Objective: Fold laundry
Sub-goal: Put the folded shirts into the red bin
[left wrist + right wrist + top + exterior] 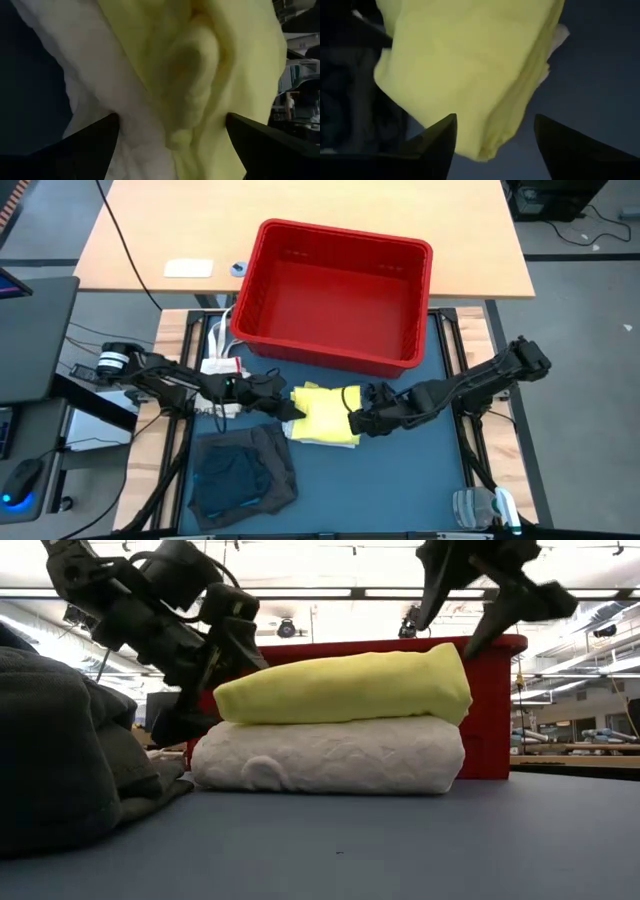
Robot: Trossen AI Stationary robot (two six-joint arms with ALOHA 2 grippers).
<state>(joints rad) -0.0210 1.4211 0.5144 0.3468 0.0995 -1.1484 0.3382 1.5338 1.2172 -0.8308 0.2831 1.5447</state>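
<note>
A folded yellow garment (pixel 322 412) lies flat on a folded white lacy one (pixel 330 755) at the table's middle. A crumpled dark grey garment (pixel 240 475) rests on the table at the near left. My left gripper (pixel 170 132) is open at the stack's left end, level with it, and both garments show between its fingers. My right gripper (pixel 470 625) is open and slants down just above the yellow garment's right end (pixel 470 100), with its fingertips clear of the cloth in the low view. My left gripper slants down to the left end of the stack (pixel 175 115) from the table's left, one finger (pixel 100 140) on either side of it. I cannot tell whether the fingers touch the cloth. The stack lies flat on the table.
A red plastic basket (pixel 335 295) stands just behind the stack at the far side. A white cloth bag with straps lies at the far left. A clear plastic item with green trim (pixel 482 506) sits at the near right corner. Bare blue mat (pixel 400 480) lies in front.
</note>
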